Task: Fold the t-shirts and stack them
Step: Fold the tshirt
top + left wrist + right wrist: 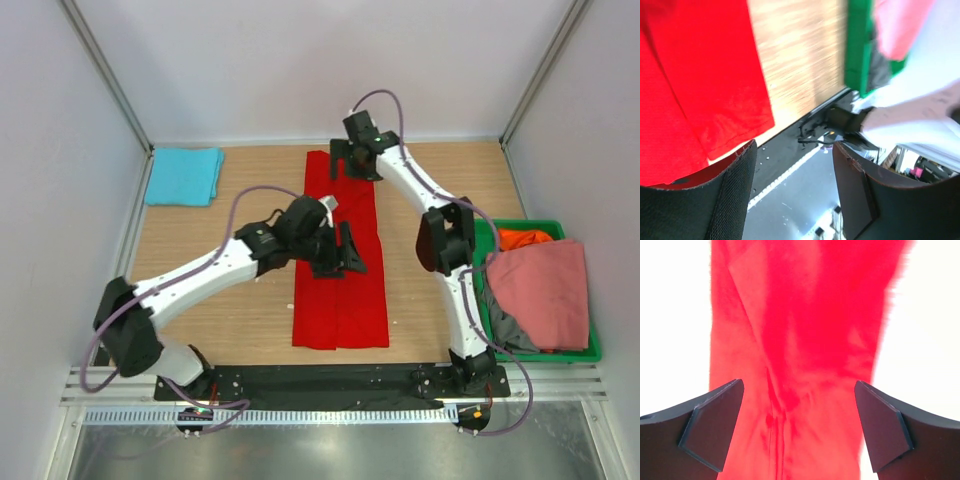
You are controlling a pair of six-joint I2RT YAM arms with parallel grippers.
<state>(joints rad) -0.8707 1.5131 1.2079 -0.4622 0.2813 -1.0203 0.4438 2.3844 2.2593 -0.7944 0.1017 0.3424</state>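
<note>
At the far left corner of the worktop (pixel 250 320) we see the turquoise t-shirt (pixel 183 176), folded into a neat rectangle and lying flat, well apart from everything else.

Moving right, the left arm reaches in across the wood. The left gripper (pixel 350 258) hangs over the middle of the red t-shirt (pixel 340 305). In the left wrist view its two dark fingers (pixel 725 200) stand spread, with the worktop's near edge visible in the gap. We see no cloth between them, though red fabric lies just beside the left finger.

The red t-shirt itself lies flat in the centre of the worktop as a long narrow strip, running from the far side towards the arm bases.

At the strip's far end sits the right gripper (pixel 352 168). In the right wrist view its fingers (pixel 710 430) are spread wide, one to either side of the red cloth below. We cannot tell whether they touch the cloth.

At the right edge stands the green crate (pixel 592 350). A salmon pink t-shirt (pixel 540 295) is draped loosely over it. An orange t-shirt (pixel 522 238) peeks out at the far side, and a dark grey t-shirt (pixel 505 328) shows at the near left corner.
</note>
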